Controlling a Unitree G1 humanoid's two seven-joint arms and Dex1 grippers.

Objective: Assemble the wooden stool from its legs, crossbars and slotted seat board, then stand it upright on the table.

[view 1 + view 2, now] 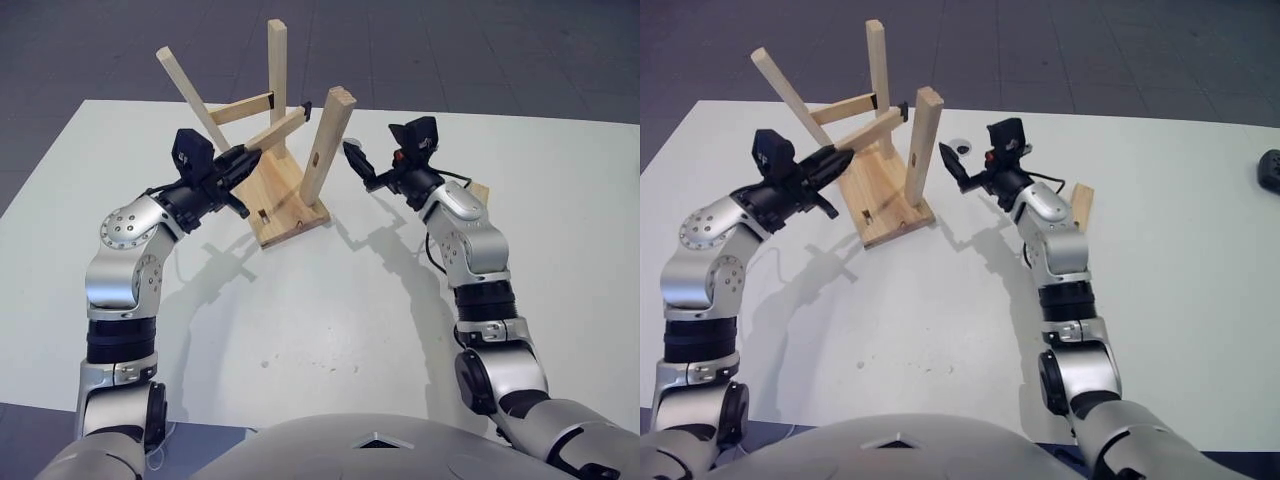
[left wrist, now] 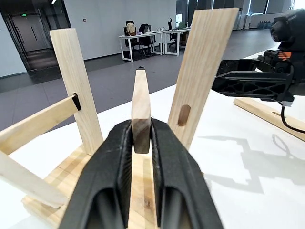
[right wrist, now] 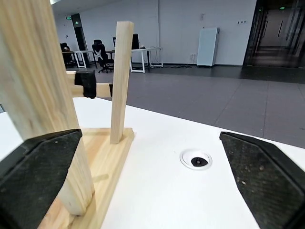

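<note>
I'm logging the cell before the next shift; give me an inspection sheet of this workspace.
Surface: white table, few small specks near its front.
Job's things: seat board on the table, three legs standing in it, one tilted; fitted crossbar joins two; spare wooden piece lies beside the right arm.
Clutter: round table port; small black object at the table's right side.
Grippers: left gripper, jaws shut on a loose crossbar; right gripper, jaws open beside the near leg.
Cables: black cable at the right wrist.
Surroundings: dark floor; office desks and chairs behind.
</note>
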